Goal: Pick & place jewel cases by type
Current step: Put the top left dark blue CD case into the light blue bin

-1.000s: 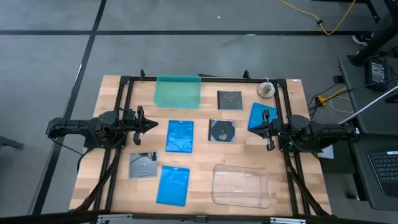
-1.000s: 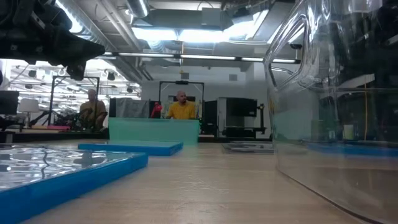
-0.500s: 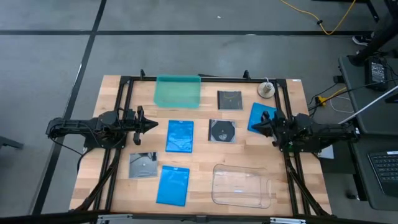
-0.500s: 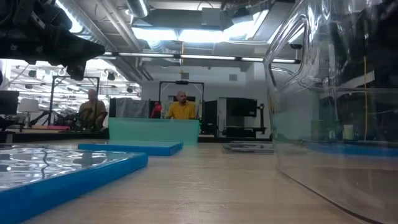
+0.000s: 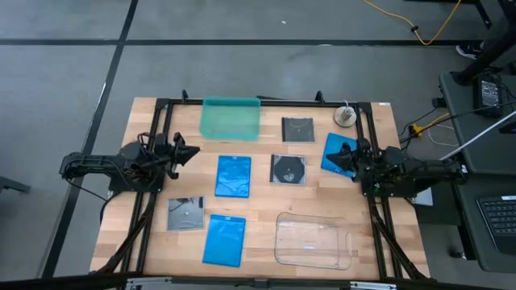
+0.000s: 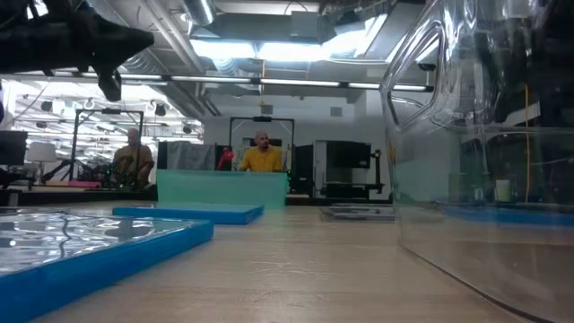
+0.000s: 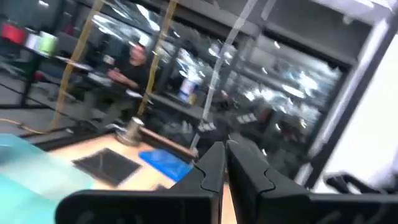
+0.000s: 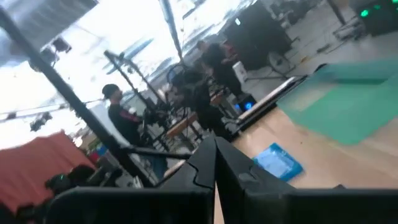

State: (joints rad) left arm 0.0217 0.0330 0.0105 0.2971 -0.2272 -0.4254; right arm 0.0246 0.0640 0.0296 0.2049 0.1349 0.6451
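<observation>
Three blue jewel cases (image 5: 233, 176) (image 5: 224, 239) (image 5: 339, 153) and three dark grey ones showing a disc (image 5: 297, 129) (image 5: 288, 169) (image 5: 185, 213) lie flat on the wooden table. My left gripper (image 5: 193, 152) hovers shut at the table's left side, pointing toward the middle and tipped a little upward. It holds nothing, as the left wrist view (image 7: 225, 163) shows. My right gripper (image 5: 337, 161) hovers shut at the right side over the near edge of the right blue case, also with nothing in it (image 8: 215, 155).
A teal translucent tray (image 5: 230, 118) stands at the far middle, and a clear plastic tray (image 5: 314, 239) at the near right. A small round white object (image 5: 346, 116) sits at the far right. Black frame rails (image 5: 158, 129) run along the table's sides. People show in the room beyond.
Both grippers have tipped their fingers upward and rolled about their own line while staying shut. The right one has rolled much more than the left. The cases and trays have not moved.
</observation>
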